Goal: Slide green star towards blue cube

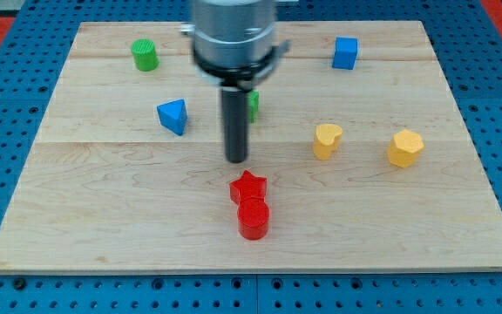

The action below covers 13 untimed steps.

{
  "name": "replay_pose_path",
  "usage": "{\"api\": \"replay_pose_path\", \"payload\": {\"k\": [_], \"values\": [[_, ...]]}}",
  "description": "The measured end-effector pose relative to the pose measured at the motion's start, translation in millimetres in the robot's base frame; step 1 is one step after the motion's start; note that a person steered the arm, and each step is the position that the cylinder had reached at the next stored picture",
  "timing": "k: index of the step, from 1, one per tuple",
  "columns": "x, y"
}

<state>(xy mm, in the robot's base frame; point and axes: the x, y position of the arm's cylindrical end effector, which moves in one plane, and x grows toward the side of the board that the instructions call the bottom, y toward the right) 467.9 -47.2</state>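
Pale wooden board (pixel 103 201) on blue pegboard: my tip (pixel 236 160) rests bare, a plain rod grasping nothing.

The green star (pixel 254 105) peeks out just right of the rod, behind it; the blue cube (pixel 345 52) sits far right. I judge the star light, rigid and easy-sliding, so I'd push its near-left side, off-centre contact risking a spin.

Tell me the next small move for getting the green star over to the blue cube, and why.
Probably bring my tip round to the view's left of the green star, then push it toward the view's right and slightly up. The star is mostly hidden behind the rod, and the blue cube sits at the view's upper right. My tip now rests below the star, just above the red star.
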Motion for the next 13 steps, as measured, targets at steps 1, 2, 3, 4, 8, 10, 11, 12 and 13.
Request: {"api": "replay_pose_path", "payload": {"k": [1, 2, 3, 4, 8, 10, 11, 12, 13], "values": [[-23, -27], [-58, -27], [-78, -22], [-84, -4], [-86, 88], [-63, 95], [-72, 104], [-96, 110], [-115, 120]]}}
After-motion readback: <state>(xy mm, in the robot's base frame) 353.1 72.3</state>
